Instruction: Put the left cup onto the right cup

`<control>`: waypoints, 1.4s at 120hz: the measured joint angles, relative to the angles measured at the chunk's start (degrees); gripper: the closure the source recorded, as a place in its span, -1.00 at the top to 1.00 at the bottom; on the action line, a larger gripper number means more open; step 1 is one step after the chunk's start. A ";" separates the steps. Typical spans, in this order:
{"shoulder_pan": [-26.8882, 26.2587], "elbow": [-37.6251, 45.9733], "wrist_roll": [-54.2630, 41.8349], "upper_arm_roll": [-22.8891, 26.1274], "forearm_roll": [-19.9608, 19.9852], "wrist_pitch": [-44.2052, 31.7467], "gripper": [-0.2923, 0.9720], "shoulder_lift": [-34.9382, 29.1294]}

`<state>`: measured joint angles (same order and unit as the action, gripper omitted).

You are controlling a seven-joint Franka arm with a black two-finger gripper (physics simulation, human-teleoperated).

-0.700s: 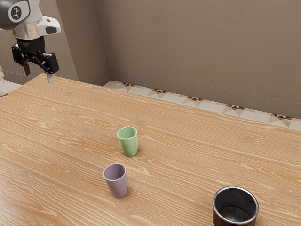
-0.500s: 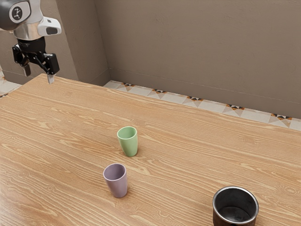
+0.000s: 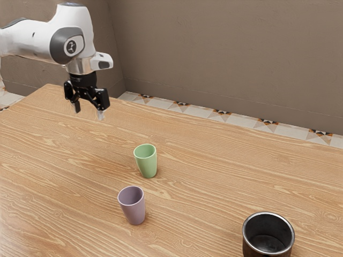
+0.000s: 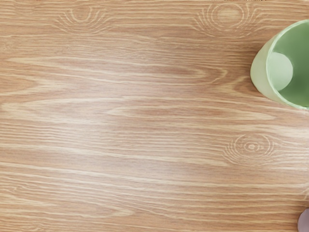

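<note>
Wood grain everywhere: a broad desk [image 3: 64, 155]. In the exterior view the white arm [image 3: 32, 40] hangs over the desk's far side toward the exterior view's left. The jaws point down, spread wide, nothing between them, well clear of the wood. Mid-desk stands the green cup [image 3: 146, 160], upright. The purple cup [image 3: 132, 204] is upright too, nearer the camera. The two are near each other but apart. A dark pot [image 3: 268, 234] sits well off toward the exterior view's right, no part of this job.

Over to the wrist view: bare desk [image 4: 120, 121] lies under the hand. The green cup [image 4: 282, 67] shows from above, empty, off to one side, with a sliver of the purple cup [image 4: 304, 221] beyond it. So the hand is over neither cup.

My read: this is the approach, with nothing grasped yet. Green is nearer the jaws and looks like the one to fetch, though which cup counts as left I can't settle. Next call: centre over that rim, drop, pinch the wall, lift, then carry it above the other cup.
</note>
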<state>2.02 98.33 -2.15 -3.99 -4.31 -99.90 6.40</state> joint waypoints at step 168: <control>-0.06 -0.92 4.01 6.89 0.66 -21.15 0.54 21.37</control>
<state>1.96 97.41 1.86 2.90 -3.65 -121.05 27.77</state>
